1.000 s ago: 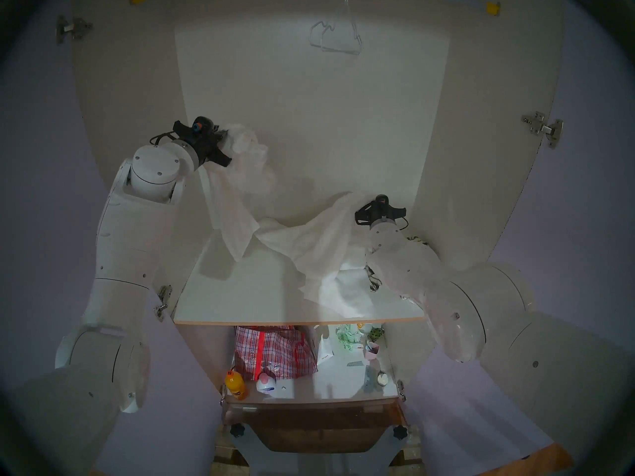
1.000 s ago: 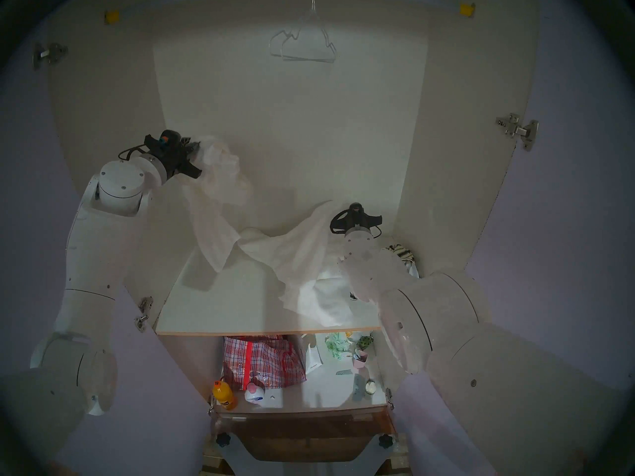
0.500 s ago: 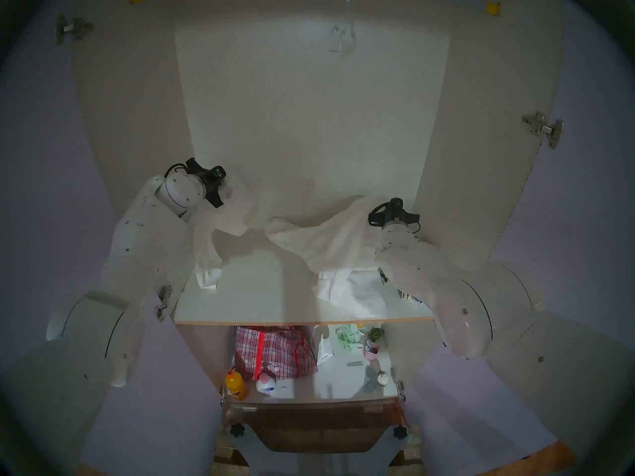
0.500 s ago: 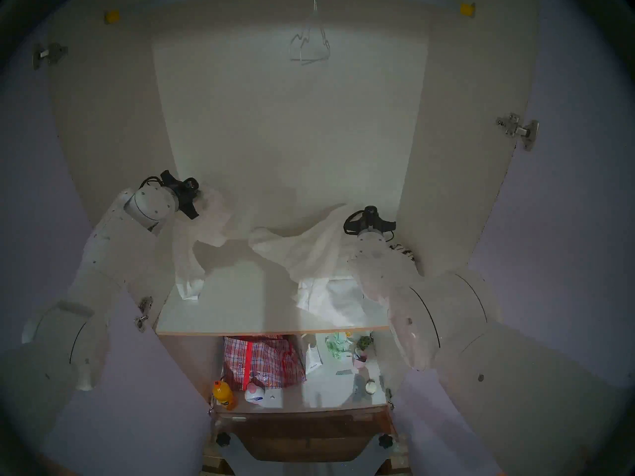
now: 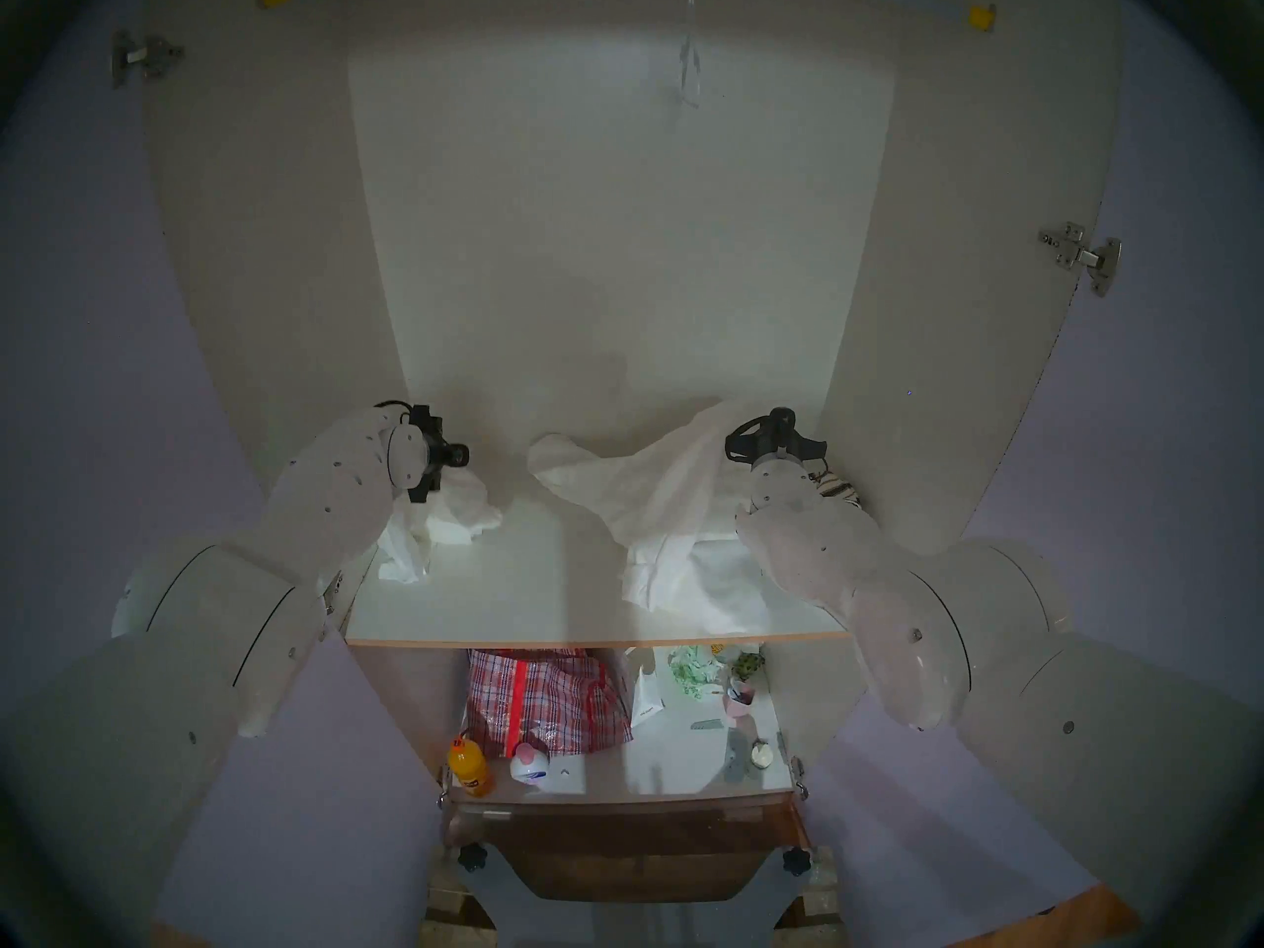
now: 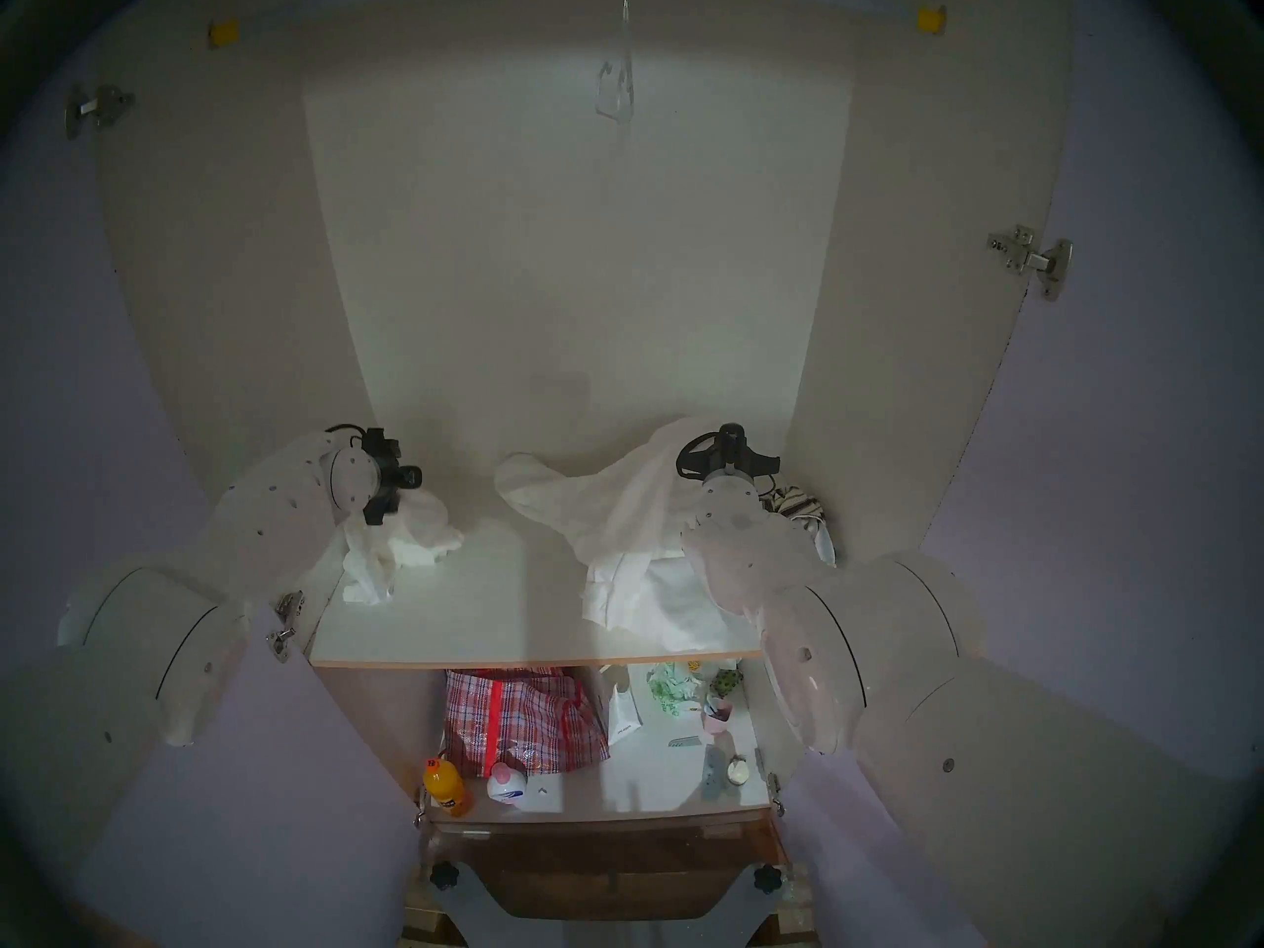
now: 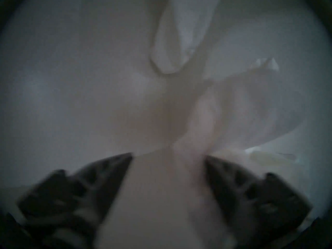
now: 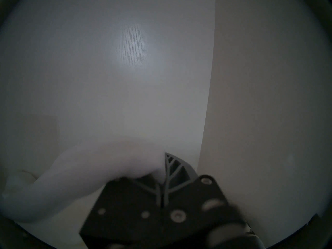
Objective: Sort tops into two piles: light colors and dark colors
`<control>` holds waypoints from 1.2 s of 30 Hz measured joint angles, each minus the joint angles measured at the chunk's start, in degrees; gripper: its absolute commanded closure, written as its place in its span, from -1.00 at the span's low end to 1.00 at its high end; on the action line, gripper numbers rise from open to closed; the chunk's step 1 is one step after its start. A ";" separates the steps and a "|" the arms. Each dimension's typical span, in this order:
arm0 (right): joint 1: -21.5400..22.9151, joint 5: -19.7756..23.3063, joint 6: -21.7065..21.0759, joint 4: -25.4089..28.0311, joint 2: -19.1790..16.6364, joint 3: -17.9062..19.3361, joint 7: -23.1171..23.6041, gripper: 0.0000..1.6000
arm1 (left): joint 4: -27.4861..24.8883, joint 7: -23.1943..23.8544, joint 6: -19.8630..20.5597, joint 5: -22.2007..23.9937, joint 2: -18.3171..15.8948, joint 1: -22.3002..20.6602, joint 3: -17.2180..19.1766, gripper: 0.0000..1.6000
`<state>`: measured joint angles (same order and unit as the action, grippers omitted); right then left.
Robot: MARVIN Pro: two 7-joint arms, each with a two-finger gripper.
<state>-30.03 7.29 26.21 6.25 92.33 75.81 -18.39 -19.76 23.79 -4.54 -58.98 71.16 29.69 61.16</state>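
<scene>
My left gripper (image 5: pixel 444 481) is low over the left of the white shelf (image 5: pixel 533 584). A crumpled white top (image 5: pixel 444 526) lies under it. In the left wrist view the jaws stand apart, with that cloth (image 7: pixel 167 189) between the fingers (image 7: pixel 107 180). My right gripper (image 5: pixel 773 423) is shut on a big white top (image 5: pixel 656 488) and holds one end up at the back right. The rest of it drapes onto a white heap (image 5: pixel 691 570). The beige garment with black stripes (image 5: pixel 836 486) lies in the right back corner, mostly behind my right arm, with pale cloth (image 6: pixel 824 539) beside it.
The wardrobe's side walls stand close to both wrists. A clear hanger (image 5: pixel 689 71) hangs from the rail above. On the lower shelf are a red checked bag (image 5: pixel 547 700), an orange bottle (image 5: pixel 468 769), a white plastic bag (image 5: pixel 646 693) and small items.
My left arm came down from high to the shelf, and its white top collapsed into a heap at the left. My right gripper shifted slightly right. The hanger turned.
</scene>
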 measured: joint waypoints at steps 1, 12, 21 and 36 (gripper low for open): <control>-0.02 0.00 0.12 0.06 0.07 0.00 0.01 1.00 | 1.63 0.11 -0.64 0.14 0.22 -0.62 0.10 -1.00; 0.06 0.52 0.63 0.90 1.65 0.39 0.90 1.00 | 5.96 0.11 -5.91 13.14 3.80 -6.11 10.79 -1.00; 0.23 1.09 1.07 2.05 3.26 0.86 1.29 1.00 | 3.08 3.53 -17.52 13.22 -0.78 -3.25 6.02 -1.00; 5.39 6.38 -2.06 3.40 4.42 12.66 2.45 1.00 | 4.35 14.34 -30.69 38.93 1.76 7.90 22.38 -1.00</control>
<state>-24.64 13.68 24.15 9.65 96.75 88.46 -15.93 -15.41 38.12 -35.23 -20.06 72.93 37.59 83.53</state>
